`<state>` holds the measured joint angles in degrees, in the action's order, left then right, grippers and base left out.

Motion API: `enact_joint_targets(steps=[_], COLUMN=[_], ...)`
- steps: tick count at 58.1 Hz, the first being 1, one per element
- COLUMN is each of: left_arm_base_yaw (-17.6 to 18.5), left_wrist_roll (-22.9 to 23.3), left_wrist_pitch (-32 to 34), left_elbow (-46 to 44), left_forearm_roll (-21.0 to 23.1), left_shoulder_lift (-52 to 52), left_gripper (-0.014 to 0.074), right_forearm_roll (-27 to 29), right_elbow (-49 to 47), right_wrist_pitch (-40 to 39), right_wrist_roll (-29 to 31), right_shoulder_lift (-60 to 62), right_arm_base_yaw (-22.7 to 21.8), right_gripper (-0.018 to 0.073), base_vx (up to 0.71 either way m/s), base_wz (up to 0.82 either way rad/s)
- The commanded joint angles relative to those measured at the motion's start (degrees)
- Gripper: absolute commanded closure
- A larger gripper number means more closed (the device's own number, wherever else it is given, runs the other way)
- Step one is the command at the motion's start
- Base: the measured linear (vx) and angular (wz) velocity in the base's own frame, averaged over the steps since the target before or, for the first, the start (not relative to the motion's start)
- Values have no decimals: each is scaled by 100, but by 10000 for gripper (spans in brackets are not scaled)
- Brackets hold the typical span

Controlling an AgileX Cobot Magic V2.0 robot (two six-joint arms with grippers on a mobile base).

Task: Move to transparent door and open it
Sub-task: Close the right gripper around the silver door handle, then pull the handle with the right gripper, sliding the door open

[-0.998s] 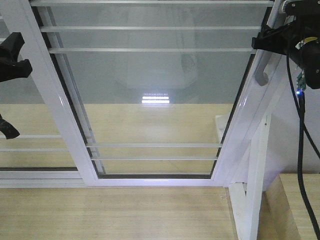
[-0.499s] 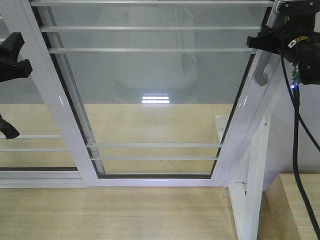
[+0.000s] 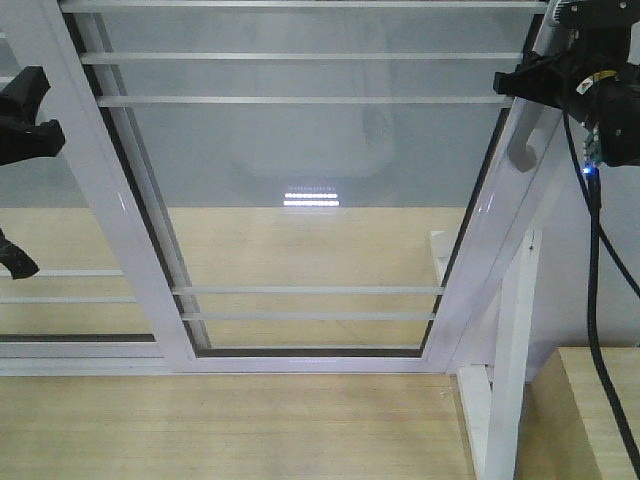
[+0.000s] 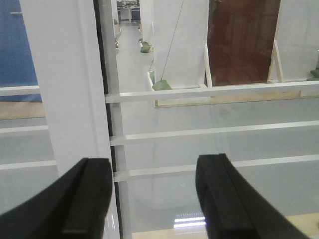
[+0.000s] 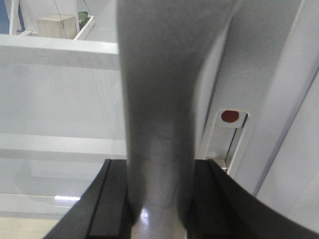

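Note:
The transparent door fills the front view, clear glass in a glossy white frame with thin horizontal bars. Its curved pale handle runs down the right stile. My right gripper is shut on that handle; the right wrist view shows the handle pinched between both black fingers of the right gripper, with a lock plate bearing a red dot just beside it. At the far left my left gripper hangs open. In its own view the left gripper faces the door's left stile, touching nothing.
A second barred glass panel without a handle lies behind on the left. A white post with diagonal braces stands at the lower right beside a pale wooden box. A black cable hangs from the right arm. Wood flooring lies below.
My right gripper has shifted slightly left along the handle. The door frame and the left gripper look the same.

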<state>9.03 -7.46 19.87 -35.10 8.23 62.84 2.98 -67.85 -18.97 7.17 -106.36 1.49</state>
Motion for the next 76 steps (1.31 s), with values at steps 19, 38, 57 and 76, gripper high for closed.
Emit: enact_joint_targets(steps=[19,38,57,76], left_arm_base_yaw=[17,17,17,17], left_wrist_roll=[-7,-2,15,15], left_wrist_pitch=[453,453,336,-10], left_elbow=[-222,-222,-222,-222], left_forearm_roll=[34,34,34,34], left_shoulder_lift=[-82,-82,-82,-82], left_gripper=[97,97,97,97], right_forearm_roll=[-655,-655,-655,-655], right_elbow=[-157,-157,-157,-157], right_wrist_pitch=[-290,-297,-17,839], right_wrist_roll=[32,32,27,116], right_shoulder_lift=[291,291,291,883], right_arm_base_yaw=[1022,1548,1751,1743], right_gripper=[492,487,487,505], base_vx=[0,0,0,0], base_wz=[0,0,0,0])
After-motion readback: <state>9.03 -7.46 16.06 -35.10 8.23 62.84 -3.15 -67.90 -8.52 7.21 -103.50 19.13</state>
